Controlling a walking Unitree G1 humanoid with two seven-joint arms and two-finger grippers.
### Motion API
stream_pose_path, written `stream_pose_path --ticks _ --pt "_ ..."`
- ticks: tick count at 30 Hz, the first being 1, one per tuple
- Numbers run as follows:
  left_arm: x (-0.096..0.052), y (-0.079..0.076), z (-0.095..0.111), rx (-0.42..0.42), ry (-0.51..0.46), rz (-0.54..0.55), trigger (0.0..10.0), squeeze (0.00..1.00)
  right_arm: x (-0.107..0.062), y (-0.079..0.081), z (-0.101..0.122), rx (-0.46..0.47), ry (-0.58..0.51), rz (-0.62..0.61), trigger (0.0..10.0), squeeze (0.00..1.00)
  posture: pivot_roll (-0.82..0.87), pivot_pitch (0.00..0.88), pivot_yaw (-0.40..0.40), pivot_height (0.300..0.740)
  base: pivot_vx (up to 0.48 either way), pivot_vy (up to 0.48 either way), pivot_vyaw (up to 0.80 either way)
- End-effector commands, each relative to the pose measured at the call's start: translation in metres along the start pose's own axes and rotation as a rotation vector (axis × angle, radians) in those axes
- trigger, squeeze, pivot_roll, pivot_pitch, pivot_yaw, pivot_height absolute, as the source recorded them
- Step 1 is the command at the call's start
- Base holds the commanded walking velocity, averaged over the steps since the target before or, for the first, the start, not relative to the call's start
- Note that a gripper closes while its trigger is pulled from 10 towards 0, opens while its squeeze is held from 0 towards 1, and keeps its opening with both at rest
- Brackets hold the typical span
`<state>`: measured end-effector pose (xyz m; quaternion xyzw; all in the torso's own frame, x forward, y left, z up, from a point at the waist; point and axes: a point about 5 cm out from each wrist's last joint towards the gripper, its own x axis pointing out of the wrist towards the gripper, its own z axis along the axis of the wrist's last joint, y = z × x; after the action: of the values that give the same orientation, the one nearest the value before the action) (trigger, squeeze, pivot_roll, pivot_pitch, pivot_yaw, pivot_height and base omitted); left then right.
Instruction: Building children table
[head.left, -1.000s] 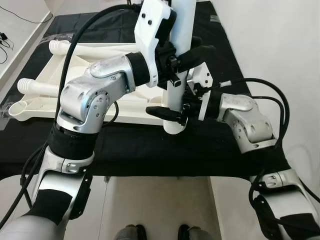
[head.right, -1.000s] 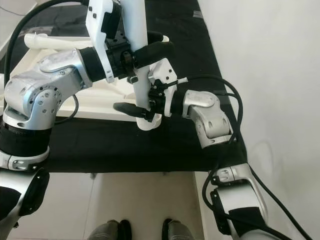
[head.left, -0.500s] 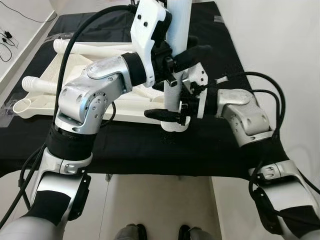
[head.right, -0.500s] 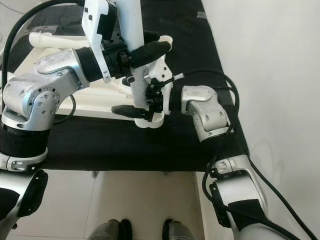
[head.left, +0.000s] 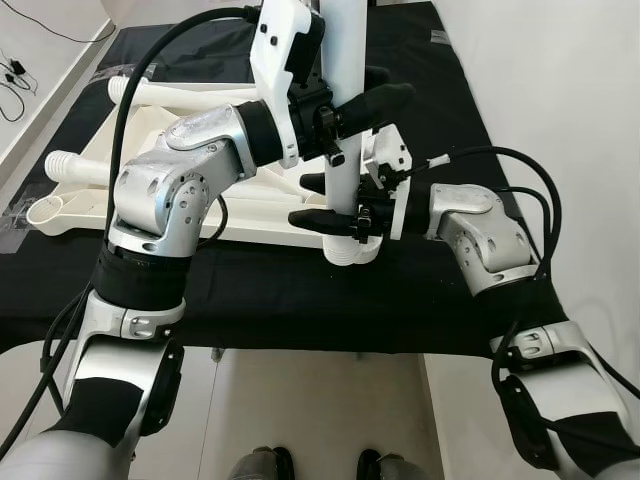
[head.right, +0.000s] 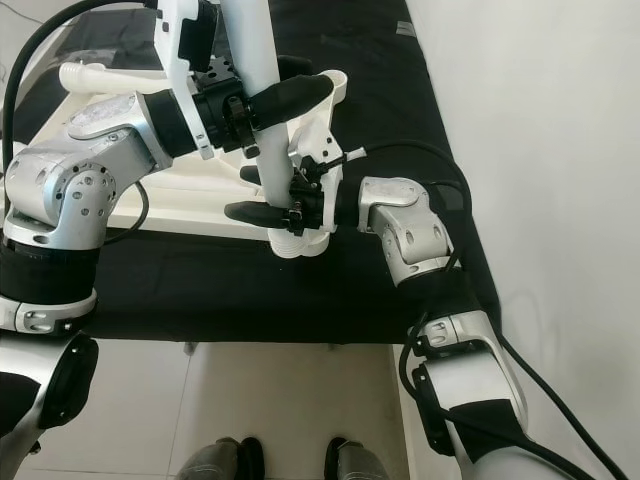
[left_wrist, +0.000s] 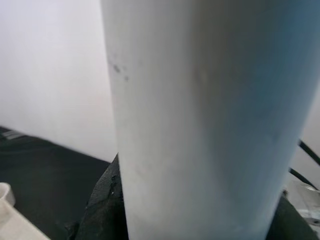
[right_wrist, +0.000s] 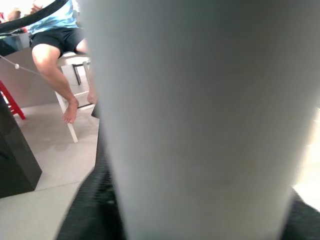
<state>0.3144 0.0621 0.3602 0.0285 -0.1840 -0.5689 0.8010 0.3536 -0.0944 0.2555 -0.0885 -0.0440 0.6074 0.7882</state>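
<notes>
A white cylindrical table leg (head.left: 343, 150) stands nearly upright over the black cloth, its ribbed lower end (head.left: 350, 250) close to the front edge. My left gripper (head.left: 352, 103) is shut on the leg at mid-height, one black finger (head.left: 378, 100) wrapping its right side. My right gripper (head.left: 330, 200) is shut on the same leg lower down, its fingers (head.left: 318, 219) pointing left on either side. The leg's white surface is close up in the left wrist view (left_wrist: 200, 125) and the right wrist view (right_wrist: 200, 125). The upturned white tabletop (head.left: 250, 200) lies behind the leg.
Other white legs (head.left: 160, 95) (head.left: 80, 172) and an open socket (head.left: 36, 215) stick out at the tabletop's left side. The black-covered surface (head.left: 300, 290) ends near my body, tiled floor below. A white wall (head.left: 560, 100) is close on the right. A seated person (right_wrist: 55, 45) is in the background.
The leg's top has swung a little to the left. Both grippers have kept their hold, and the left arm has shifted slightly.
</notes>
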Motion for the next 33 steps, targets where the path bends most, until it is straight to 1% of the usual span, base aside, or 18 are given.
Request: stream_pose_path --ticks 1,8,10,11,15,16,17,18,19,20,21,22,23,24,28,29,32,33 --pt "0.025 -0.023 0.016 0.019 -0.129 -0.172 0.0 0.0 0.035 0.023 0.003 -0.015 -0.015 0.209 0.0 0.0 0.06 0.163 0.018 0.74 0.0 0.0 0.0" --pt "0.027 -0.024 0.018 0.031 -0.142 -0.194 0.0 0.0 0.035 0.023 0.003 -0.016 -0.01 0.213 0.0 0.0 0.06 0.158 0.021 0.74 0.0 0.0 0.0" --pt "0.028 -0.025 0.022 0.042 -0.158 -0.215 0.0 0.0 0.035 0.022 0.006 -0.022 -0.025 0.212 0.0 0.0 0.05 0.157 0.022 0.74 0.0 0.0 0.0" --pt "0.028 -0.024 0.023 0.035 -0.162 -0.199 3.0 0.41 0.035 0.021 0.008 -0.026 -0.033 0.206 0.0 0.0 0.05 0.156 0.022 0.74 0.0 0.0 0.0" --pt "0.027 -0.023 0.023 0.026 -0.166 -0.181 3.0 0.41 0.035 0.019 0.01 -0.03 -0.042 0.198 0.0 0.0 0.05 0.156 0.022 0.74 0.0 0.0 0.0" --pt "0.021 -0.023 0.025 0.017 -0.18 -0.192 10.0 1.0 0.033 0.016 0.011 -0.035 -0.049 0.179 0.0 0.0 0.05 0.159 0.023 0.74 0.0 0.0 0.0" --pt "0.01 -0.022 0.028 -0.005 -0.204 -0.182 10.0 1.0 0.03 0.011 0.013 -0.052 -0.052 0.139 0.0 0.0 0.06 0.163 0.022 0.74 0.0 0.0 0.0" --pt "0.01 -0.022 0.028 -0.005 -0.204 -0.182 10.0 1.0 0.03 0.011 0.013 -0.052 -0.052 0.139 0.0 0.0 0.06 0.163 0.022 0.74 0.0 0.0 0.0" --pt "-0.001 -0.022 0.029 -0.039 -0.228 -0.179 10.0 1.0 0.027 0.005 0.015 -0.063 -0.057 0.1 0.0 0.0 0.06 0.164 0.022 0.74 0.0 0.0 0.0" --pt "-0.001 -0.022 0.029 -0.039 -0.228 -0.179 10.0 1.0 0.027 0.005 0.015 -0.063 -0.057 0.1 0.0 0.0 0.06 0.164 0.022 0.74 0.0 0.0 0.0" --pt "-0.019 -0.023 0.028 -0.063 -0.236 -0.185 10.0 1.0 0.022 -0.002 0.017 -0.072 -0.063 0.052 0.0 0.0 0.06 0.172 0.022 0.74 0.0 0.0 0.0" --pt "-0.044 -0.027 0.023 -0.102 -0.22 -0.195 10.0 1.0 0.011 -0.012 0.021 -0.076 -0.074 -0.015 0.0 0.0 0.07 0.18 0.021 0.74 0.0 0.0 0.0" --pt "-0.044 -0.027 0.023 -0.102 -0.22 -0.195 10.0 1.0 0.011 -0.012 0.021 -0.076 -0.074 -0.015 0.0 0.0 0.07 0.18 0.021 0.74 0.0 0.0 0.0" --pt "-0.054 -0.028 0.019 -0.11 -0.199 -0.178 10.0 1.0 0.004 -0.016 0.022 -0.077 -0.079 -0.036 0.0 0.0 0.07 0.189 0.017 0.74 0.0 0.0 0.0" --pt "-0.076 -0.031 0.01 -0.119 -0.144 -0.096 10.0 1.0 -0.009 -0.022 0.025 -0.08 -0.096 -0.076 0.0 0.0 0.08 0.204 0.016 0.74 0.0 0.0 0.0" --pt "-0.076 -0.031 0.01 -0.119 -0.144 -0.096 10.0 1.0 -0.009 -0.022 0.025 -0.08 -0.096 -0.076 0.0 0.0 0.08 0.204 0.016 0.74 0.0 0.0 0.0" --pt "-0.094 -0.037 0.005 -0.115 -0.105 -0.045 10.0 1.0 -0.016 -0.027 0.024 -0.08 -0.091 -0.122 0.0 0.0 0.09 0.218 0.011 0.74 0.0 0.0 0.0" --pt "-0.094 -0.037 0.005 -0.115 -0.105 -0.045 10.0 1.0 -0.016 -0.027 0.024 -0.08 -0.091 -0.122 0.0 0.0 0.09 0.218 0.011 0.74 0.0 0.0 0.0"
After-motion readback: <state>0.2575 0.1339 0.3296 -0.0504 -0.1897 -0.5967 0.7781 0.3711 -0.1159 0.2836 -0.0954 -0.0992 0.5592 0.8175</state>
